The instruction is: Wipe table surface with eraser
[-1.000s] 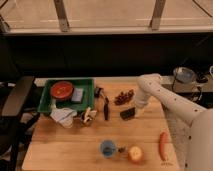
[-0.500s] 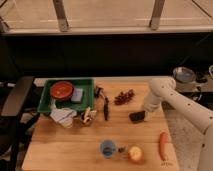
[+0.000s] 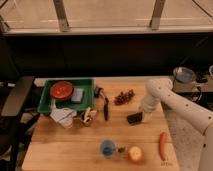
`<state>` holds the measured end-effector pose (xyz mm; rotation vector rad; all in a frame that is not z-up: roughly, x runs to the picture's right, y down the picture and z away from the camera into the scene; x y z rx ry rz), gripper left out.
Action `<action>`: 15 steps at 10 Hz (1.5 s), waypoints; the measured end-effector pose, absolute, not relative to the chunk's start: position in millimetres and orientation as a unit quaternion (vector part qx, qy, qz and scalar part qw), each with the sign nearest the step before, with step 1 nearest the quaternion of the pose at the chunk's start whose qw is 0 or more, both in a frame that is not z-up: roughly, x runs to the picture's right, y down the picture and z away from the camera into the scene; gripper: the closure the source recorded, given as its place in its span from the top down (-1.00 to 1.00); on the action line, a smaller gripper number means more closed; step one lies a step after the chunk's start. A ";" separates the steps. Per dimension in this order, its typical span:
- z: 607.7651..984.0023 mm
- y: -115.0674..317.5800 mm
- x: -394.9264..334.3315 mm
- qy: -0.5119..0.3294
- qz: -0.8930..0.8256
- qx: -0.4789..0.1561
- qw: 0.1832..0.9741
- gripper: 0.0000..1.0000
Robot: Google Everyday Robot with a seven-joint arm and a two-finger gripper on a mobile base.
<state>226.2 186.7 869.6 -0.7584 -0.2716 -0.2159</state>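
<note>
Camera view: my gripper (image 3: 143,116) sits well right of the tray (image 3: 70,80), its fingers pinched on the right end of the eraser (image 3: 133,118). That black block lies flat on the table (image 3: 60,145), right of the tray and a little nearer the front edge. Pickup looks done and contact is made, so I judge this as mid-wipe. No wiped streak shows, so I can't tell coverage. The boards in front of the tray probably need passes.

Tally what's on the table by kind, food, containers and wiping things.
Food: 3 (grapes, apple, carrot)
Containers: 3 (tray, bowl, cup)
Wiping things: 3 (sponge, cloth, eraser gripped by end effector)
Total: 9
Unclear item beside cloth not counted.
</note>
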 end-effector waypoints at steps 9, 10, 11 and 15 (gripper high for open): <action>855.3 202.2 205.0 -0.146 -0.131 -0.379 0.904 -1.00; 855.2 194.5 197.6 -0.150 -0.142 -0.370 0.906 -1.00; 857.1 179.1 185.4 -0.158 -0.149 -0.360 0.907 -1.00; 857.7 173.7 180.2 -0.162 -0.150 -0.358 0.907 -1.00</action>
